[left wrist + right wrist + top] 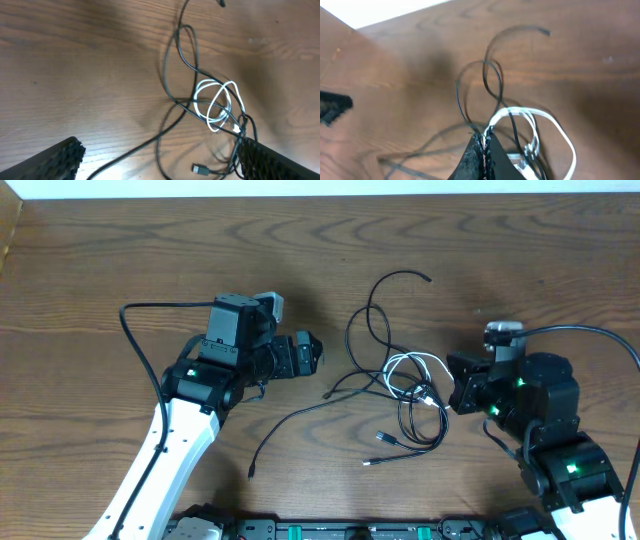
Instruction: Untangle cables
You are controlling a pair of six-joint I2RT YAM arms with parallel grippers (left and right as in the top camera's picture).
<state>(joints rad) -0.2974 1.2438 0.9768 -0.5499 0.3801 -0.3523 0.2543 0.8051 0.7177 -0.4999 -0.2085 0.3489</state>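
Black and white cables [405, 361] tangle on wood table [100, 260], right hand [447, 390] shut above them.

Open desk [120, 250] lay between the left claw [318, 356] and the tangled cables [400, 380]; the right claw [448, 392], shut above them, blocked their right side.

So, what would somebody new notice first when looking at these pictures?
The knot of black cables, right of centre on the wooden table, draws the eye, with the white cable looped through it. The left claw stands open and empty just left of the knot; the right claw is shut at its right edge.
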